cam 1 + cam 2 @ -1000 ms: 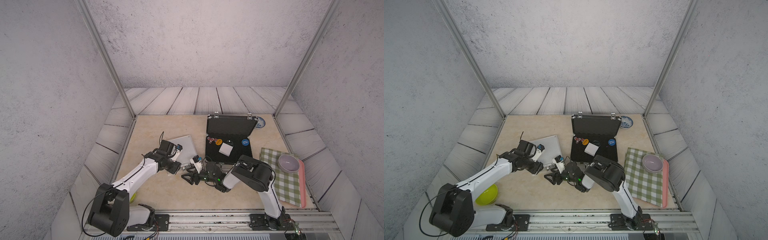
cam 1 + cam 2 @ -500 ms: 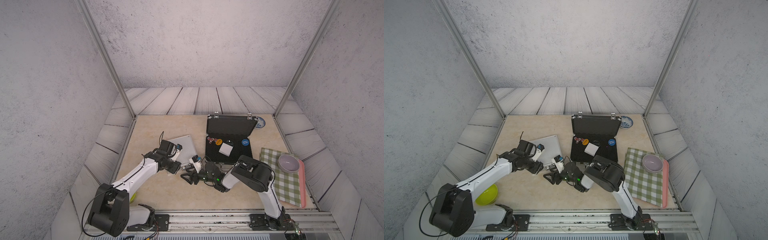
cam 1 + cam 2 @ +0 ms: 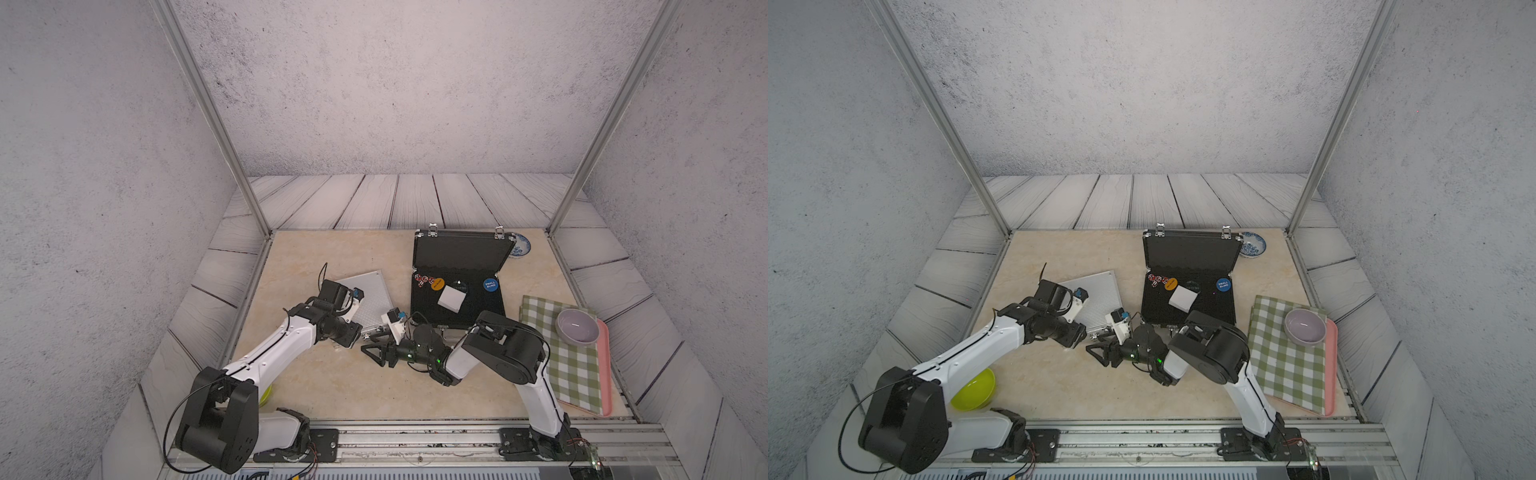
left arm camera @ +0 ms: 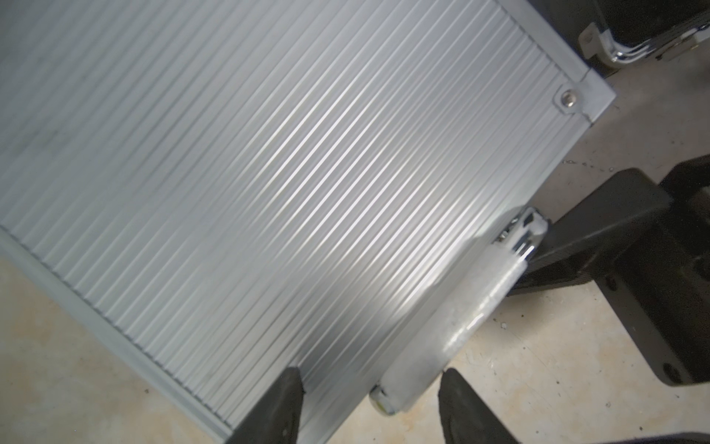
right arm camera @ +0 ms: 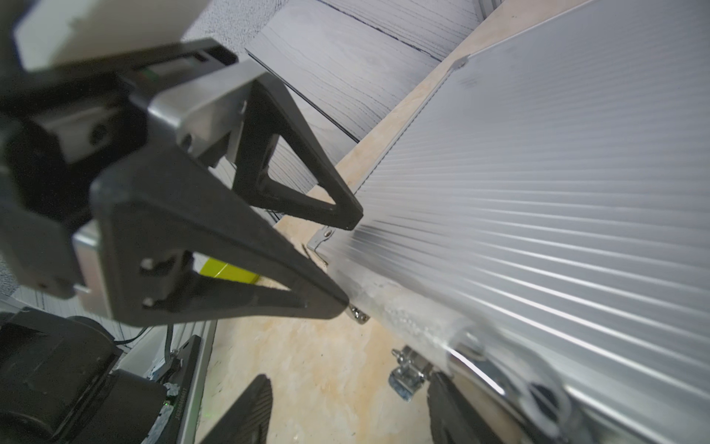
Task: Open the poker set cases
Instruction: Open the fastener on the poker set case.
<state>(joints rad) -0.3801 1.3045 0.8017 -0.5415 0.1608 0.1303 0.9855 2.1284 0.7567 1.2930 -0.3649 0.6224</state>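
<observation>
The silver case (image 3: 371, 297) lies shut on the table (image 3: 332, 386). The left tool (image 4: 370, 378) has its jaws apart astride one end of the case's handle (image 4: 461, 319), with one fingertip (image 4: 290, 384) over the ribbed lid and the other over the table just past the front edge. The right tool (image 5: 349, 378), jaws also apart, sits low at the same front edge with a chrome latch (image 5: 407, 374) between its fingertips, and the black case (image 3: 478, 309) lies open just beside, lid upright.
</observation>
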